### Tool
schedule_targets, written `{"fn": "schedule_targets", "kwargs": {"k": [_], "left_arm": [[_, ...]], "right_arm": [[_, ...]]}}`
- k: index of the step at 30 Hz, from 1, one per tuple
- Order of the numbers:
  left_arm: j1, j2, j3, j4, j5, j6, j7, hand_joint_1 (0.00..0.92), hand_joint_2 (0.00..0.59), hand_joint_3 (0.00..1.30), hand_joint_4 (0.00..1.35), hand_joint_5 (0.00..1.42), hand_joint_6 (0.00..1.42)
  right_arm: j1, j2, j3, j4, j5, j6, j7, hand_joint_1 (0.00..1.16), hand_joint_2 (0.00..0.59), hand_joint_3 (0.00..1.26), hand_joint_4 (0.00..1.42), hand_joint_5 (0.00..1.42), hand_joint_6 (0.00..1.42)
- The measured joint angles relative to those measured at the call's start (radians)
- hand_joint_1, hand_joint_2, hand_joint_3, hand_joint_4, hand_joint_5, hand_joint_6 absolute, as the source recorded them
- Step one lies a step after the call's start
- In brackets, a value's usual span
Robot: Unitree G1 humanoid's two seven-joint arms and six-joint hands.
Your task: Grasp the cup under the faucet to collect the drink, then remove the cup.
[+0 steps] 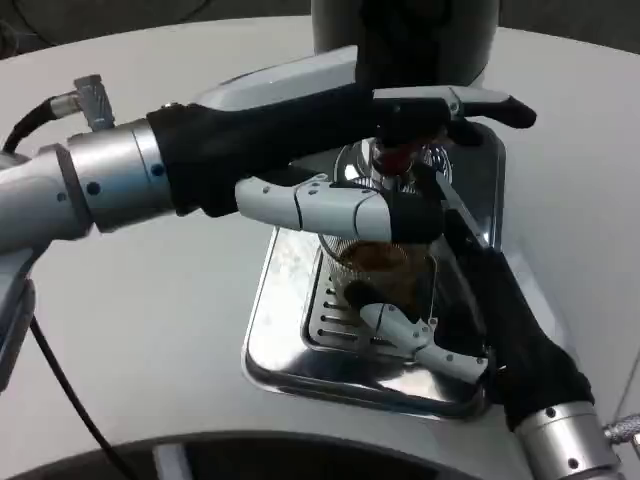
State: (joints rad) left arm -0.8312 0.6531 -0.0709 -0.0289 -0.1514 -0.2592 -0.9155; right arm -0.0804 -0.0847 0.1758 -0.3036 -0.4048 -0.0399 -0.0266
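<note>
A clear glass cup with brown drink in it is held above the slotted grate of a shiny metal drip tray, right under the faucet. My right hand comes in from the lower right and wraps around the cup, its white thumb in front of the glass and its black fingers behind. My left hand reaches across from the left. One long finger lies over the faucet's reddish handle and the thumb lies under it, so the hand grips the handle. The hand hides the cup's rim.
The dark round body of the drink dispenser rises behind the tray. Bare white table lies to the left of the tray and to its right. A black cable hangs from my left forearm.
</note>
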Motion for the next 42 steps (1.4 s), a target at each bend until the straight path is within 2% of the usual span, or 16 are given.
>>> {"fn": "schedule_targets", "kwargs": {"k": [7,13,31,42], "left_arm": [[0.0,0.001,0.007,0.0,0.0,0.0,-0.008,0.0,0.101,0.14,0.07,0.15,0.14],[0.0,0.004,0.009,0.0,-0.001,0.0,-0.014,0.0,0.101,0.14,0.07,0.15,0.14],[0.0,0.011,0.015,0.0,-0.002,0.0,-0.024,0.0,0.107,0.15,0.08,0.16,0.14],[0.0,0.018,0.017,0.006,0.001,-0.021,-0.027,0.0,0.108,0.15,0.08,0.16,0.14]], "right_arm": [[-0.015,0.001,0.0,0.018,-0.004,0.001,-0.01,0.77,0.207,0.05,0.05,0.12,0.0],[-0.037,0.01,0.006,0.026,-0.012,0.008,-0.024,0.8,0.202,0.05,0.06,0.13,0.0],[-0.099,0.053,0.018,0.108,-0.022,0.024,-0.047,0.8,0.198,0.04,0.06,0.13,0.0],[-0.109,0.057,0.022,0.133,-0.019,0.024,-0.049,0.8,0.205,0.04,0.05,0.13,0.0]]}}
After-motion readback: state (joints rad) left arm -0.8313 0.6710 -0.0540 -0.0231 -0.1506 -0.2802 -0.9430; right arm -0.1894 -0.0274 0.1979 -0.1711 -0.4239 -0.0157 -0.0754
